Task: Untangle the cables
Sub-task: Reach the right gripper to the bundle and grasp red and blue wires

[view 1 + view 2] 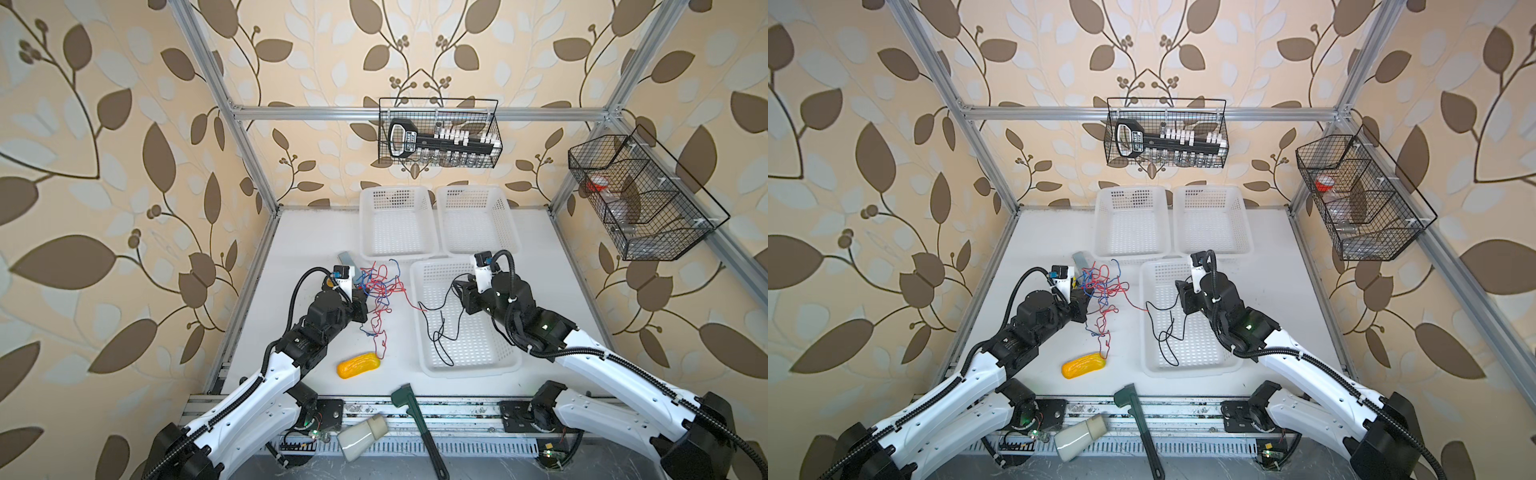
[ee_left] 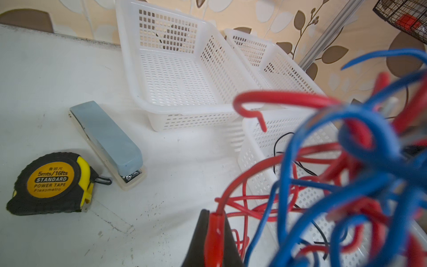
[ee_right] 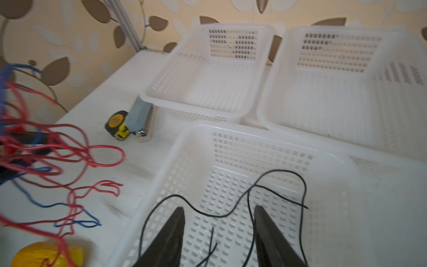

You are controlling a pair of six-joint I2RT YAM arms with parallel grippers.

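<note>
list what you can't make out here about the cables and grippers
- Red and blue tangle: crossings blurred in the left wrist view, too near the lens; too fine in both top views.
- Left gripper: cut off by that view's bottom edge; only fingertips pinching a red cable show.
- Black cable: whether it hooks a red one at the rim of the near basket, too fine in top views.

Desk (image 1: 309, 232) rear left: open passage;
Centre: red and blue cables (image 1: 378, 286) tangled across;
Right: near basket (image 1: 469, 371) walls, black cable (image 3: 280, 171) looped inside
</note>
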